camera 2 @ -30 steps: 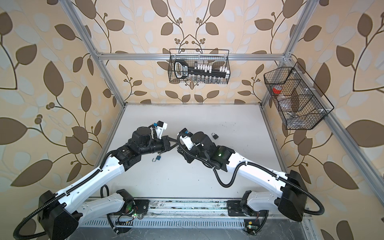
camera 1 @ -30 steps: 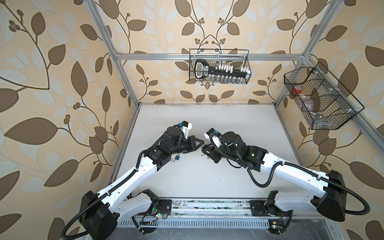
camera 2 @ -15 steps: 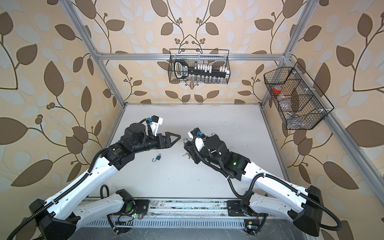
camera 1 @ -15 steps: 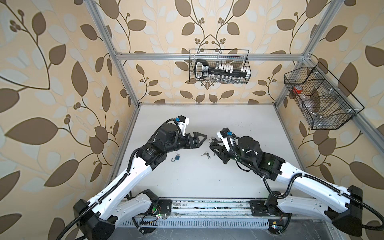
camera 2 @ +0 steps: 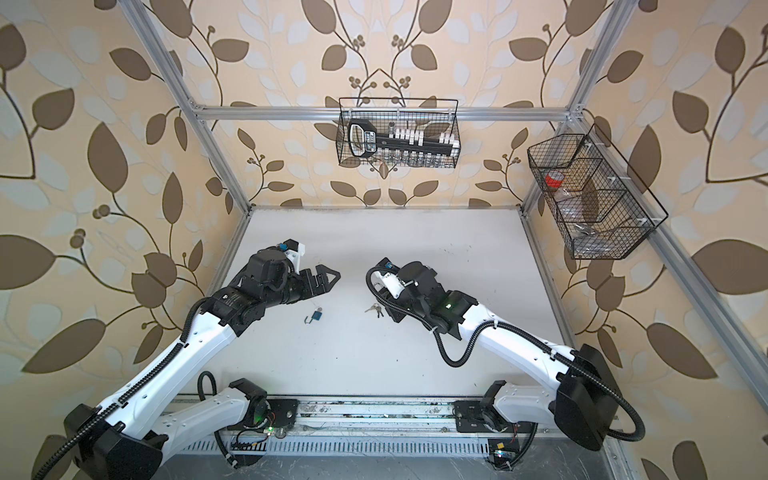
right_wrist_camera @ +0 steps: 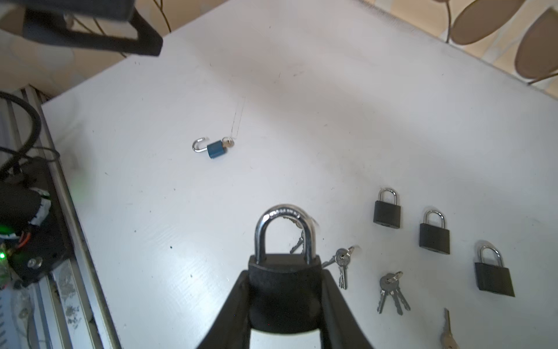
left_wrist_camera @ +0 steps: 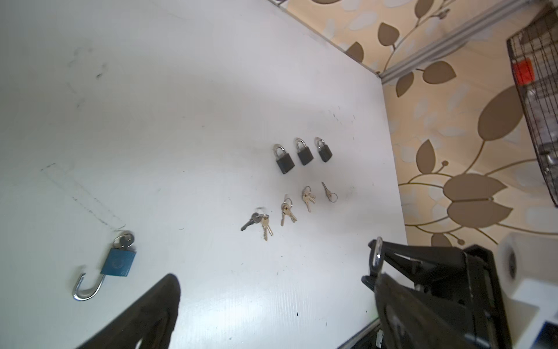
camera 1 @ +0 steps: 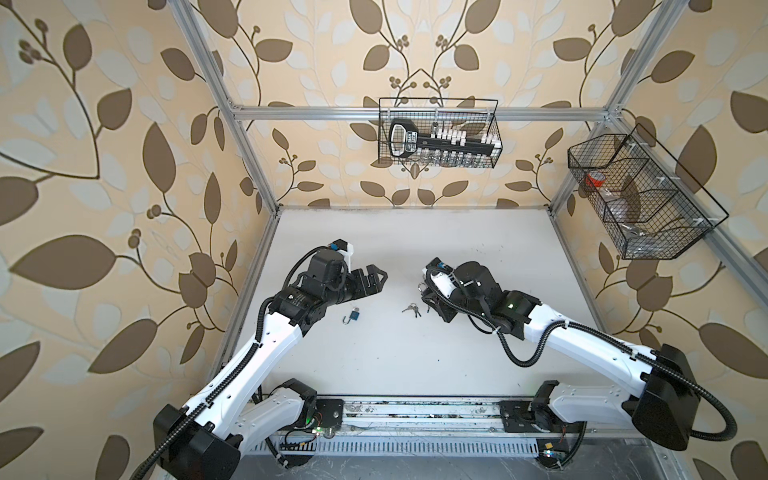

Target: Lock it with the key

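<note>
A black padlock (right_wrist_camera: 283,290) with its shackle down in the body sits between the fingers of my right gripper (right_wrist_camera: 285,273), which is shut on it. In both top views that gripper (camera 1: 428,291) (camera 2: 380,291) hangs well above the table's middle. A bunch of keys (camera 1: 411,308) (camera 2: 374,308) (left_wrist_camera: 259,222) lies loose on the table just left of it. My left gripper (camera 1: 374,280) (camera 2: 328,278) (left_wrist_camera: 274,287) stands wide open and empty, farther left. Below it lies a blue padlock (camera 1: 352,318) (left_wrist_camera: 117,263) (right_wrist_camera: 216,149) with its shackle open and a key in it.
Three shut black padlocks (left_wrist_camera: 285,163) (right_wrist_camera: 434,234) lie in a row, and further key bunches (left_wrist_camera: 308,196) (right_wrist_camera: 392,290) lie beside them. Wire baskets hang on the back wall (camera 1: 438,133) and the right wall (camera 1: 640,195). The white table (camera 1: 415,365) is walled by a metal frame.
The two grippers met at the middle, then drew apart. My left gripper opened and pulled back left; the key bunch now lies on the table. The right kept the black padlock.
</note>
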### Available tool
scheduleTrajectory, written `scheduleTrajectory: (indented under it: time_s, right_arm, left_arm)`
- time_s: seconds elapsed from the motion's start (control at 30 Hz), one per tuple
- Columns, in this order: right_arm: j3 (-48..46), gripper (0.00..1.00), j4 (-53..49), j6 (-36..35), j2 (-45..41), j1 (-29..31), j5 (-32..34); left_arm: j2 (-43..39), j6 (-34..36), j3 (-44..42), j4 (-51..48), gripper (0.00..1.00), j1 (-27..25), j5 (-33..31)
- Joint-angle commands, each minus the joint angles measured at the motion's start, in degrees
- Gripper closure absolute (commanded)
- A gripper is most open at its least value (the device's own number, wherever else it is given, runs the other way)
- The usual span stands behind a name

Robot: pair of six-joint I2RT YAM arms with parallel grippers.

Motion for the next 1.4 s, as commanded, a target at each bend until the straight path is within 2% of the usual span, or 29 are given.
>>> scheduleTrajectory:
  time_s: [0.0, 0.13, 0.33, 0.7, 0.93, 1.17, 1.37]
  right_arm:
    - [4.9, 1.00, -4.8, -6.3, 4.1, -0.3, -0.9]
    - [8.4, 1.00, -9.1, -10.0, 11.3, -0.7, 1.1]
    - [13.8, 1.00, -10.7, -13.9, 19.9, -3.5, 0.9]
    - [26.0, 1.00, -14.4, -18.6, 35.3, -7.3, 0.3]
    - [32.5, 1.00, -16.4, -19.6, 42.2, -7.4, -0.1]
    - [35.9, 1.00, -17.9, -20.8, 46.5, -7.8, 1.3]
    - [36.8, 0.95, -18.4, -20.9, 48.3, -8.4, 0.9]
  left_arm:
    - [-3.0, -3.0, -3.4, 1.8, 0.01, 5.5, 7.0]
    - [-5.6, -6.2, -8.3, 4.9, 0.01, 12.8, 13.5]
    - [-9.2, -7.1, -11.3, 3.8, 0.01, 20.5, 18.2]
    - [-10.9, -5.5, -11.4, 1.1, 0.01, 28.6, 22.9]
    - [-10.1, -3.6, -9.5, -4.6, 0.01, 30.8, 20.1]
    - [-10.2, -2.6, -7.9, -6.1, 0.01, 31.0, 19.8]
    - [-10.0, -0.7, -5.0, -8.7, 0.01, 30.9, 18.0]
